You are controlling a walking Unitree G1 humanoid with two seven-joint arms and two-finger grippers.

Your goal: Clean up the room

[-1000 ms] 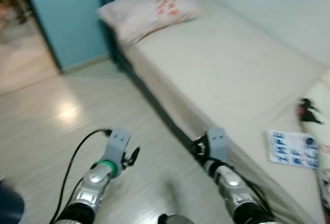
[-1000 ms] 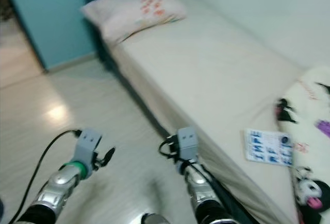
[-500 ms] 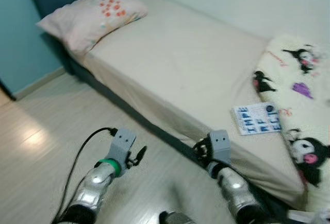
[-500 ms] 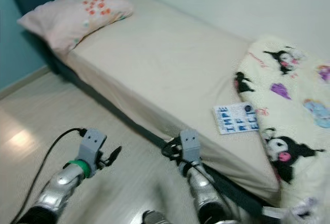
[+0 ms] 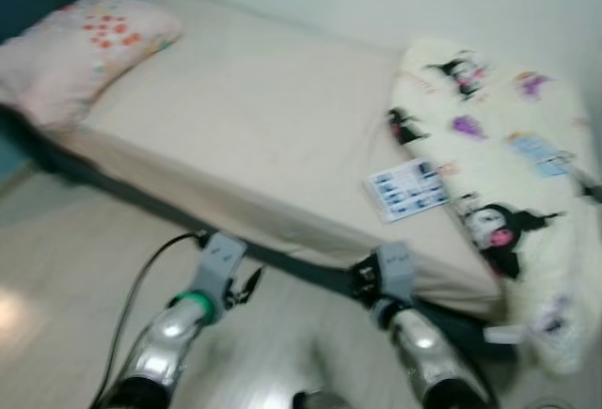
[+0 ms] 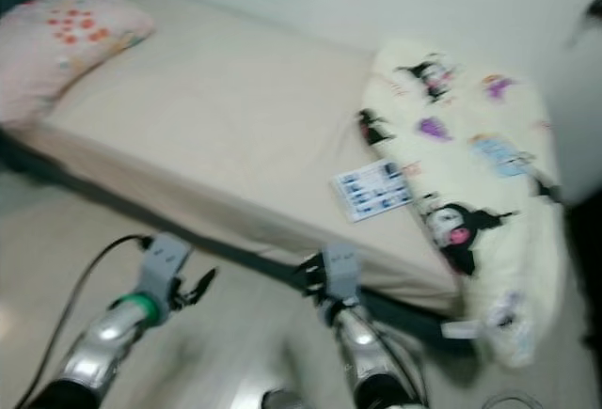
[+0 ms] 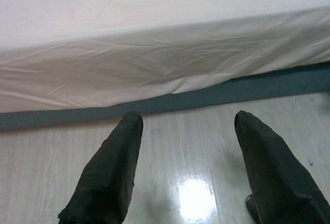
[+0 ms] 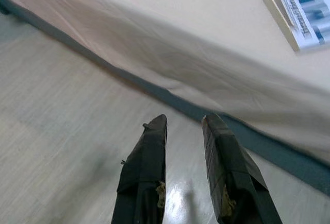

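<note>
Lying at two o'clock on the bed [image 5: 245,136], the booklet [image 5: 407,189] is judged light, thin, best pinched by an edge; left gripper [image 7: 188,170] spread, right gripper [image 8: 184,170] slightly parted, both empty

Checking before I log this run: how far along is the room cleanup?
Early. Nothing looks tidied: the book lies on the bed beside the bunched cartoon blanket; the pillow sits at the far end. Nothing in hand: left gripper and right gripper hang over the floor, jaws apart, empty. Left: book, blanket.
</note>
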